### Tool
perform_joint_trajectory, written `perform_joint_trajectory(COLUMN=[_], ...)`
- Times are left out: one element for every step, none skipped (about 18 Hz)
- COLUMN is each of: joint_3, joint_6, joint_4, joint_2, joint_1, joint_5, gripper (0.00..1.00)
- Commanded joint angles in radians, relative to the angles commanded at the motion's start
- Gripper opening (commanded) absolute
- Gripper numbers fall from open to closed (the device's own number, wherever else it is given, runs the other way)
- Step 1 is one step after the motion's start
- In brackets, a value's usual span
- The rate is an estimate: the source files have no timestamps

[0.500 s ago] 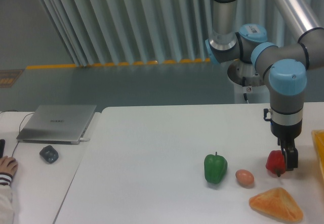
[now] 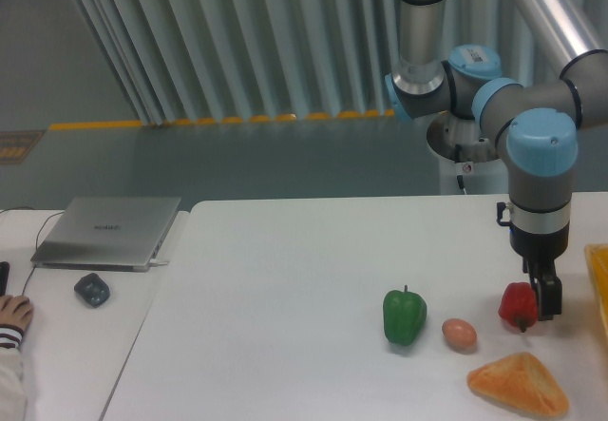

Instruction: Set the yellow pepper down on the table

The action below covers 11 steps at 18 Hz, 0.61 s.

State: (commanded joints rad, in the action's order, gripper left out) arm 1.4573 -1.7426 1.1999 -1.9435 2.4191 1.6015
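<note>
Hand [image 2: 541, 305] beside glossy red pepper [image 2: 516, 303]

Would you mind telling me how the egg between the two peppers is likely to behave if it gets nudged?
The egg looks smooth and rounded, lying on its side on the flat table, so it would probably roll. It likely cracks easily, and the green pepper beside it might stop it.

white table [image 2: 285, 278], rounded corners
</note>
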Motion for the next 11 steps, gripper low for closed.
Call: perform_joint_trajectory(joint_3=[0.012,0.031,0.04,0.038,0.034,0.032,0.031,0.025,0.019,0.014,0.009], joint_6=[-0.002,-0.005,-0.005,-0.011,-0.024,-0.053,-0.09,-0.153,-0.188,-0.216,-0.236], joint_4=[-0.017,-0.023,-0.034,-0.039,-0.039,-0.039,-0.042,-0.043,-0.045,-0.045,-0.045], joint_2=[0.0,0.005,0.005,0.006,0.006,0.006,0.005,-0.002,-0.006,-0.011,-0.015], joint_1=[0.008,0.021,0.034,0.06,0.075,0.087,0.101,0.119,0.127,0.136,0.144], joint_5=[-0.002,0.0,0.0,0.002,0.002,0.002,0.0,-0.002,-0.003,-0.003,-0.003], gripper=[1.0,1.0,1.0,1.0,1.0,1.0,1.0,1.0,1.0,1.0,1.0])
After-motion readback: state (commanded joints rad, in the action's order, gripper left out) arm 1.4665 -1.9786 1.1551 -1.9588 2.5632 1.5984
